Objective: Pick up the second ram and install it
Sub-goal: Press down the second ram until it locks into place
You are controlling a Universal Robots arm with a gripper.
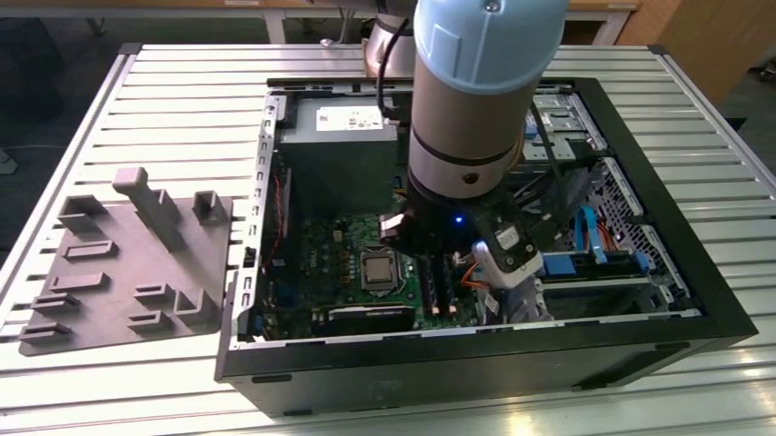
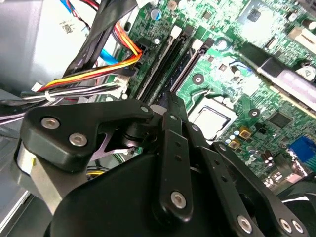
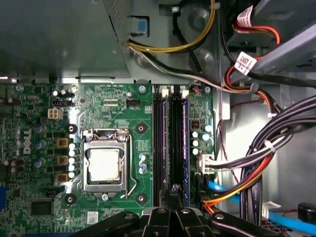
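My gripper (image 3: 173,193) hangs inside the open computer case (image 1: 679,318), low over the green motherboard (image 3: 113,106). Its fingers look pressed together, so it is shut. In both wrist views the tips sit at one end of two long dark memory sockets beside the processor socket (image 3: 104,164). A dark flat stick that I take for the second ram (image 3: 178,143) (image 2: 190,66) stands in the socket farther from the processor, right under the fingertips. I cannot tell whether the tips touch it. The arm (image 1: 467,136) hides the tips in the exterior view.
A grey moulded tray (image 1: 127,272) with upright posts lies outside the case on the exterior view's left, on the slatted table (image 1: 182,73). Bundles of black, orange and blue cables (image 3: 266,163) run close beside the sockets. The power supply box (image 1: 333,136) fills the case's far left corner in the exterior view.
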